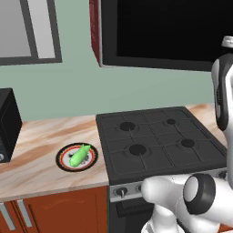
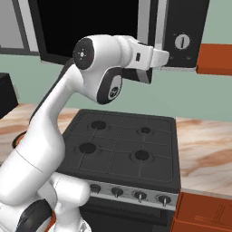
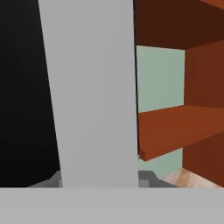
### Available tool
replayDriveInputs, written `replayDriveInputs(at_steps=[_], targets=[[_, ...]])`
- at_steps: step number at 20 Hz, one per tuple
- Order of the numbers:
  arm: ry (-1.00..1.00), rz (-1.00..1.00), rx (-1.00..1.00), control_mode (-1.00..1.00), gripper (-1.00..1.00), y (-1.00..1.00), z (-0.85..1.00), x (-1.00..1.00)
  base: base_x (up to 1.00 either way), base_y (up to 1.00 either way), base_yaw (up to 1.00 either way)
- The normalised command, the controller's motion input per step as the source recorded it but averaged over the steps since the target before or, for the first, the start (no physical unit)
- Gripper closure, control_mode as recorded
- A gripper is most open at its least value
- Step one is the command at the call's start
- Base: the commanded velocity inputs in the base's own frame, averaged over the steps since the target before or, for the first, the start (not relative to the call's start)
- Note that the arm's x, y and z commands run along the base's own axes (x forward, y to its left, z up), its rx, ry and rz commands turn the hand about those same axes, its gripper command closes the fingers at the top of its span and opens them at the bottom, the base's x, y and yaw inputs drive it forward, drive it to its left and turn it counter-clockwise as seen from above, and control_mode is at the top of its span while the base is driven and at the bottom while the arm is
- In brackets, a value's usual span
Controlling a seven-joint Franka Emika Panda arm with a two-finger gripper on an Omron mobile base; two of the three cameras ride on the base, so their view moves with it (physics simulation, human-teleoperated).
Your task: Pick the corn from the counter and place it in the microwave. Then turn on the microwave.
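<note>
The corn [image 1: 80, 155], small and bright green, lies on a round red-and-black-rimmed plate [image 1: 62, 160] on the counter [image 1: 32, 173], left of the stove. The microwave [image 1: 159, 32] hangs above the stove with its dark door partly open. My arm is raised to it, and my gripper [image 2: 164, 57] sits at the vertical silver handle [image 2: 145, 22] beside the knob panel [image 2: 182, 41]. In the hand view the handle [image 3: 92, 96] stands very close, and the gripper [image 3: 99, 180] has a fingertip on each side of it, shut on it.
A black gas stovetop [image 1: 154, 141] lies under the microwave. A smaller black box [image 1: 7, 123] stands at the counter's far left. Red-brown shelves [image 3: 175, 127] are mounted right of the microwave. More counter [image 2: 204, 154] runs right of the stove.
</note>
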Motion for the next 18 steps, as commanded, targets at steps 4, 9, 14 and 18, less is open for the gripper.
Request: replayDriveInputs(at_steps=[4, 9, 14, 18], targets=[[-0.02, -0.04, 0.00, -1.00, 1.00, 0.00, 0.45, -0.73, 0.00, 0.00, 0.00], [-0.01, -0.03, 0.00, -1.00, 1.00, 0.03, 0.42, -0.70, 0.00, 0.00, 0.00], [0.00, -0.03, 0.00, -1.00, 1.00, 0.16, 0.34, -0.68, 0.00, 0.00, 0.00], [0.00, -0.04, 0.00, -1.00, 1.00, 0.22, 0.23, -0.69, 0.00, 0.00, 0.00]])
